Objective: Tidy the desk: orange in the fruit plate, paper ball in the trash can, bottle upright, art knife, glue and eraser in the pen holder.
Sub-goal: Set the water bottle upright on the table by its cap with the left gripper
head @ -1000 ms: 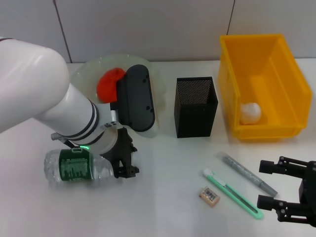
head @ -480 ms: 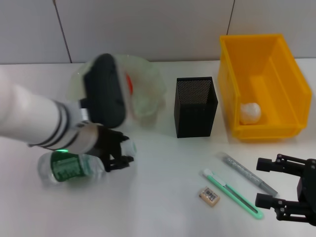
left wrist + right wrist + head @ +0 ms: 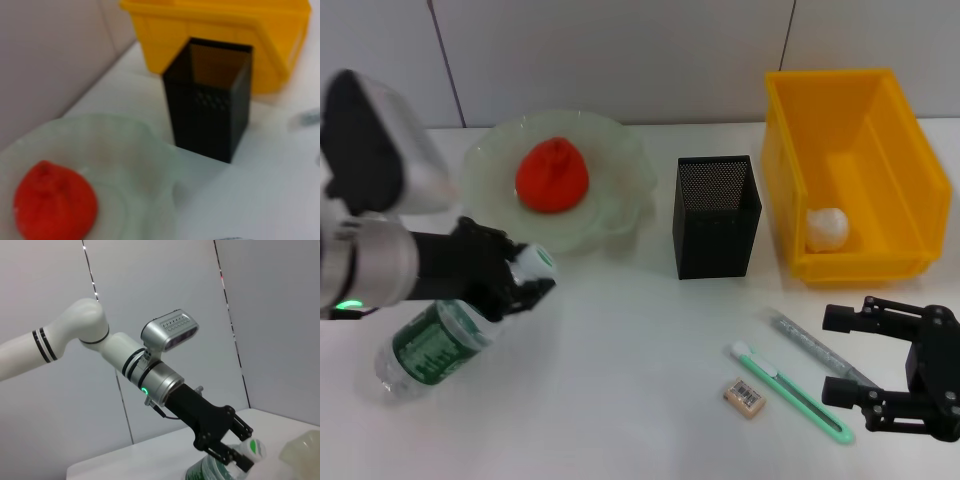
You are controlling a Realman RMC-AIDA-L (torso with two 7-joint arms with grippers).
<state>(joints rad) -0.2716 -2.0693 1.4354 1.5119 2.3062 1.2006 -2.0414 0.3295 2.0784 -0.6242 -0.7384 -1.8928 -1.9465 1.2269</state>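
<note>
Behind the tilted clear plastic bottle (image 3: 435, 335) sits the pale green scalloped fruit plate (image 3: 620, 190) holding the red-orange orange (image 3: 551, 175); black mesh pen holder (image 3: 716, 215) and yellow bin (image 3: 850, 170) stand further right. Left gripper (image 3: 515, 280) clenched on the bottle's neck, reaching in sideways. Right gripper (image 3: 845, 355) splayed wide, well above white desk (image 3: 640, 400) near beige eraser (image 3: 743, 396).

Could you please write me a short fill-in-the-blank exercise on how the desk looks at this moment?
1. The orange lies in the ____.
2. The paper ball sits inside the ____ bin.
3. The left tool grips the bottle near its ____.
4. The eraser lies on the table beside the pale green ____.

Missing words: plate; yellow; cap; knife
</note>
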